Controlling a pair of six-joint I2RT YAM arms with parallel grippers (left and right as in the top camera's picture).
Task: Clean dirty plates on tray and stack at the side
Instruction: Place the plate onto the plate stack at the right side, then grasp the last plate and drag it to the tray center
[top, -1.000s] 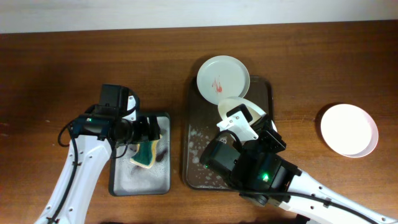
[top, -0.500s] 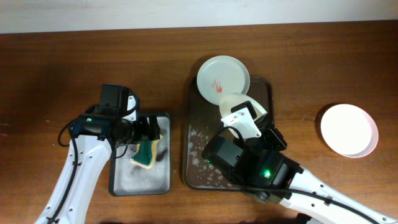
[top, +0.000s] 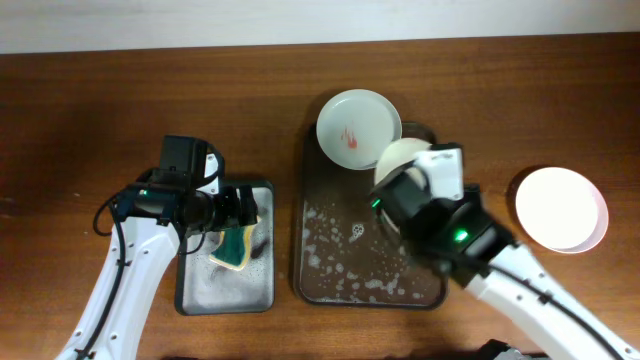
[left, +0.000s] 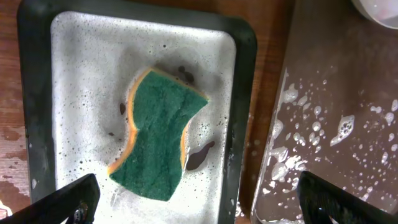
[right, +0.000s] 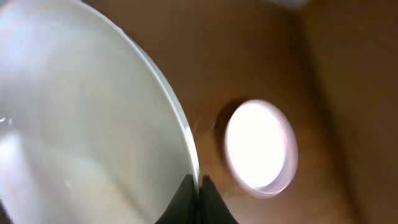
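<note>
My right gripper (right: 198, 196) is pinched on the rim of the round white plate (top: 400, 158), over the far right corner of the dark sudsy tray (top: 299, 235). The pale pink round plate (top: 560, 208) lies right of the tray, with nothing between. The red-smeared white plate (top: 358, 122) sits at the tray's far edge. My left gripper (left: 196, 193) is spread wide over the green sponge (left: 158, 134), left of the tray.

overhead top-down, wrist views close
</note>
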